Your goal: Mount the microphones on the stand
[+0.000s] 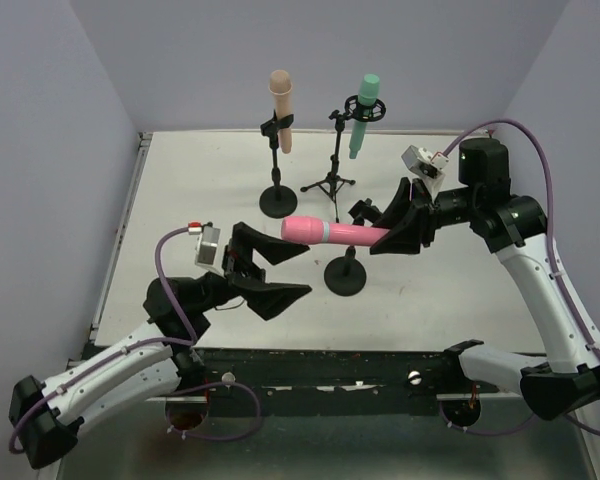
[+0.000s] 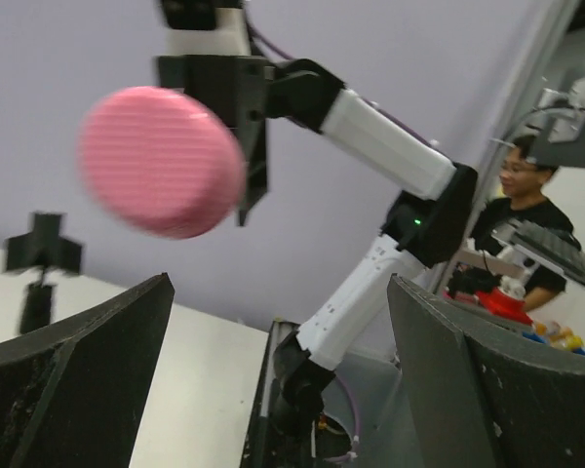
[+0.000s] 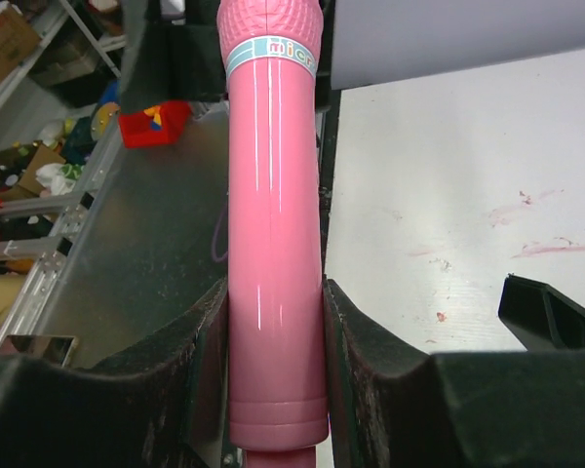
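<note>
1. My right gripper point(image 1: 383, 232) is clamped on the handle of the pink microphone point(image 1: 325, 232), held level above the surface point(image 1: 180, 190) with its head toward 9 o'clock.
2. My left gripper point(image 1: 302, 270) is spread wide and holds nothing, at 7 o'clock of that head.
3. A round-based stand point(image 1: 345, 276) stands directly beneath the pink handle.
4. At 12 o'clock, the beige microphone point(image 1: 281, 108) and the green microphone point(image 1: 363, 115) sit clipped in a post stand point(image 1: 277, 195) and a tripod stand point(image 1: 330, 180), well apart from my grippers.
</note>
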